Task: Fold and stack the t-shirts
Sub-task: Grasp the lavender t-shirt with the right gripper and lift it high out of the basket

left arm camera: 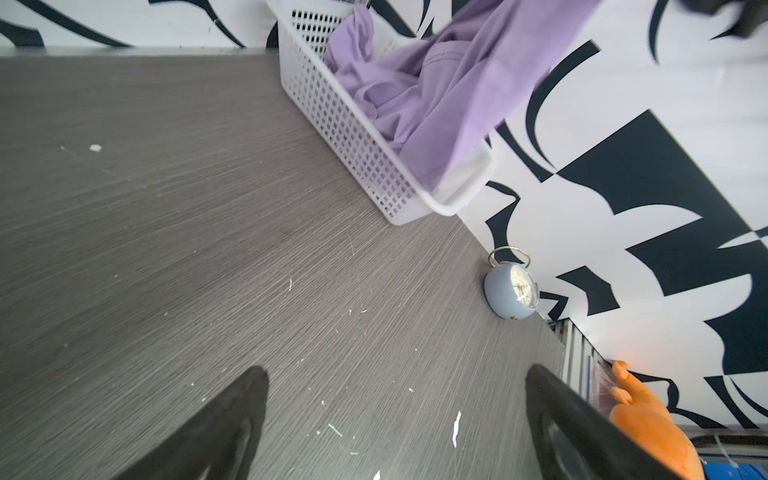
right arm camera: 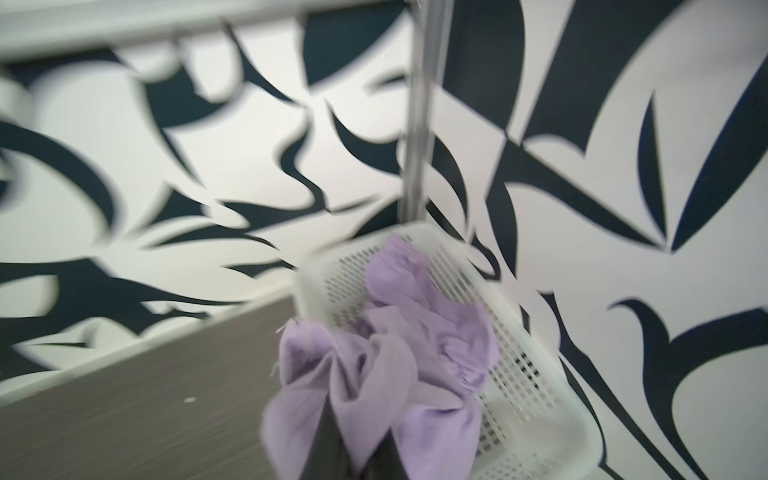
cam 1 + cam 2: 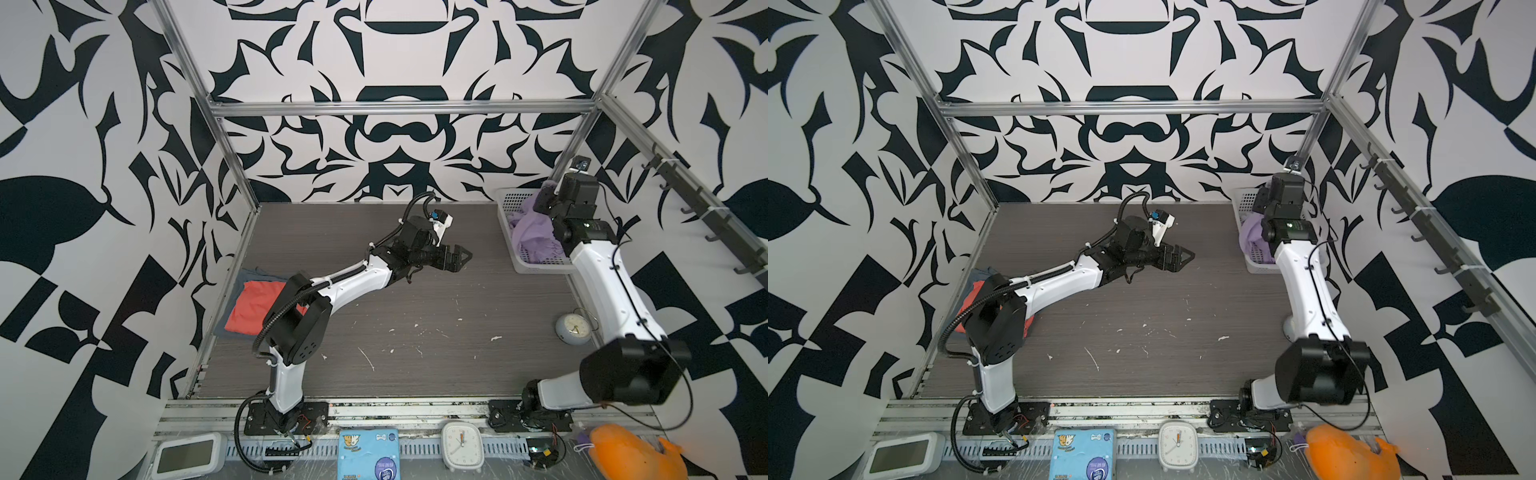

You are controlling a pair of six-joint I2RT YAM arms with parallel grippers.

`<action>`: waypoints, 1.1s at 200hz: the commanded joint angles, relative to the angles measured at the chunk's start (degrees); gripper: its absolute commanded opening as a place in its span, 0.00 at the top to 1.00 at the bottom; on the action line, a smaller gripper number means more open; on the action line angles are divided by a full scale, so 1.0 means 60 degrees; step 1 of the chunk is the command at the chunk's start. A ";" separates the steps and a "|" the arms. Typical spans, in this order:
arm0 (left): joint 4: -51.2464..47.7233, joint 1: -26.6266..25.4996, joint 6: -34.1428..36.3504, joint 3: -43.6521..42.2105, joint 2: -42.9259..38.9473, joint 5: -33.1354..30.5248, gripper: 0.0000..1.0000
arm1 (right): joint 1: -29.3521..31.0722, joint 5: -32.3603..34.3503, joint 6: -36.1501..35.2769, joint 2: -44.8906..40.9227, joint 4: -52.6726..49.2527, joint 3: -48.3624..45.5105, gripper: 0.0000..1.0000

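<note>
Right hand [image 2: 357, 449] clamped on the lavender t-shirt [image 1: 436, 95], bunched in the far-right basket [image 1: 353, 137]; left hand [image 3: 459, 257] spread, empty, over the tabletop [image 3: 415, 311]. Risk: cloth snagging the rim could drag or tip the basket during lifting.

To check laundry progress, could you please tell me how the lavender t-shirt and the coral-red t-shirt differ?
The lavender t-shirt is crumpled, partly in the white basket; the coral-red t-shirt lies folded flat on a grey-blue t-shirt. The right gripper is shut on the lavender t-shirt; nothing holds the coral-red t-shirt. Both are plain soft cloth.
</note>
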 commanded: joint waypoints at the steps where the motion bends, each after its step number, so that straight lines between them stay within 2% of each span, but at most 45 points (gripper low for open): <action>1: 0.0652 -0.0033 0.0024 -0.0554 -0.0811 -0.0319 0.01 | 0.0820 -0.0271 -0.0344 -0.0985 0.0468 0.0359 1.00; 10: 0.0897 -0.0033 0.0047 -0.0871 -0.1125 -0.0482 0.01 | 0.1109 -0.0402 -0.0351 -0.1297 0.0558 0.0567 1.00; 35: 0.1278 -0.0021 0.0294 -0.1645 -0.2051 -0.1118 0.01 | 0.1732 -0.1890 0.0074 -0.1839 0.0863 0.0998 1.00; 70: 0.1322 -0.0003 0.0785 -0.2562 -0.3296 -0.2161 0.01 | 0.3106 -0.2938 -0.0461 -0.1350 0.0642 0.2702 1.00; 104: 0.1278 0.0026 0.1149 -0.3510 -0.4537 -0.3149 0.01 | 0.3483 -0.4547 0.0058 -0.0958 0.1310 0.3919 1.00; 148: 0.0798 0.0055 0.1489 -0.4480 -0.6383 -0.4379 0.01 | 0.3505 -0.4681 0.0698 -0.0949 0.2203 0.3508 1.00; 177: 0.0487 0.0124 0.1764 -0.4787 -0.7008 -0.4818 0.01 | 0.3518 -0.4922 0.0881 -0.0669 0.2480 0.3737 1.00; 220: 0.0285 0.0169 0.1771 -0.4647 -0.6673 -0.4570 0.01 | 0.3542 -0.5751 0.1352 0.0543 0.2757 0.5998 1.00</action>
